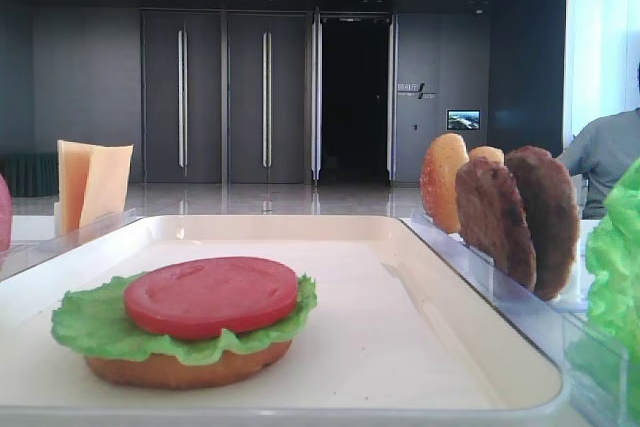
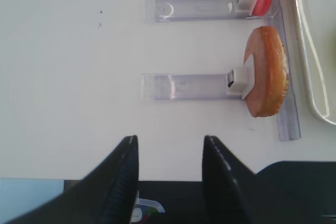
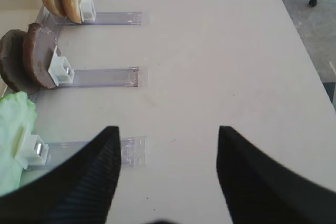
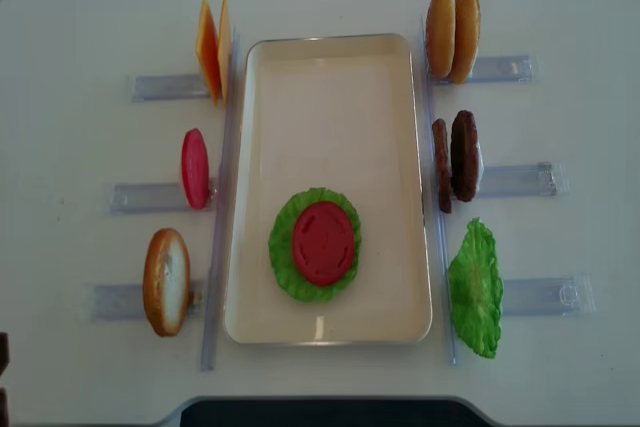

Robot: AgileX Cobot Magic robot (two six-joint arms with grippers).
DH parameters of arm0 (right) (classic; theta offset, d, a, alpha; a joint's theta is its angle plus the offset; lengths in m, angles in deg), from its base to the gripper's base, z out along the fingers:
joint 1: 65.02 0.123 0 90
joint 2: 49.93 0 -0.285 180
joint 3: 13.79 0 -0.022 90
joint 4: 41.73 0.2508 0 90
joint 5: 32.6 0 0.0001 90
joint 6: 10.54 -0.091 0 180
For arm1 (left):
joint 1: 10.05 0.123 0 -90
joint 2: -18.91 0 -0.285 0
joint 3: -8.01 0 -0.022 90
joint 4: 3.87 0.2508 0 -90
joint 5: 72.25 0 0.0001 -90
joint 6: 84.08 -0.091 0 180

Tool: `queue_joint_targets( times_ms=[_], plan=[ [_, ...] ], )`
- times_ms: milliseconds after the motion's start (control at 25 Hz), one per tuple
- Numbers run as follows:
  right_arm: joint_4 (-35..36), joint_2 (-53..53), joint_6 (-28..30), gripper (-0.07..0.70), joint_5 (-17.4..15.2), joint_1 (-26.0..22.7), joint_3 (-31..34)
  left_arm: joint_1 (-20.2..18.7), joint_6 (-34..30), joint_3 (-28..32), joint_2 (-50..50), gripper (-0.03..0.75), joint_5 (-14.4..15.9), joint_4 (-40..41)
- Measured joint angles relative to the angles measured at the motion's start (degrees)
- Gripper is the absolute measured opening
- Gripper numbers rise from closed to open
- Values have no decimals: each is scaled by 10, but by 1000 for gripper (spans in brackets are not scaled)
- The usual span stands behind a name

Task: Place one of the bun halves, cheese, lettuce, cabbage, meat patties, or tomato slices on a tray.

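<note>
On the cream tray (image 4: 330, 77) lies a stack: a tomato slice (image 4: 323, 242) on lettuce (image 4: 285, 272) on a bun half (image 1: 190, 369). Left of the tray stand cheese (image 4: 212, 52), a tomato slice (image 4: 195, 169) and a bun half (image 4: 166, 281). To its right stand bun halves (image 4: 452, 34), meat patties (image 4: 455, 157) and lettuce (image 4: 475, 287). Cabbage is out of view. My left gripper (image 2: 170, 140) is open and empty over the table's near edge, short of the bun half (image 2: 268, 72). My right gripper (image 3: 168, 129) is open over bare table, beside the lettuce (image 3: 13, 140).
Clear plastic racks (image 4: 520, 179) hold the standing pieces on both sides of the tray. The table's front edge (image 4: 330, 405) is close to the tray. A seated person (image 1: 605, 157) is behind at the right.
</note>
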State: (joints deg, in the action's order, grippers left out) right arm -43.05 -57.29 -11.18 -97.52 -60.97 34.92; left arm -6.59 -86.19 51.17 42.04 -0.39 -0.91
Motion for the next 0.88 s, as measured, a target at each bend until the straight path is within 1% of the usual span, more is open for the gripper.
queue_joint_targets(
  times_ms=[240, 360, 520, 600, 760, 880],
  plan=[
    [0, 0, 0, 419, 0, 0, 0, 0, -1, 42, -73, 303, 0, 0],
    [0, 0, 0, 419, 0, 0, 0, 0, -1, 46, -100, 295, -22, -5],
    [0, 0, 0, 419, 0, 0, 0, 0, -1, 52, -110, 261, -48, -6],
    [0, 0, 0, 419, 0, 0, 0, 0, -1, 66, -111, 249, -69, -6],
    [0, 0, 0, 419, 0, 0, 0, 0, -1, 70, -111, 242, -81, -6],
    [0, 0, 0, 419, 0, 0, 0, 0, -1, 70, -111, 241, -81, -6]
  ],
)
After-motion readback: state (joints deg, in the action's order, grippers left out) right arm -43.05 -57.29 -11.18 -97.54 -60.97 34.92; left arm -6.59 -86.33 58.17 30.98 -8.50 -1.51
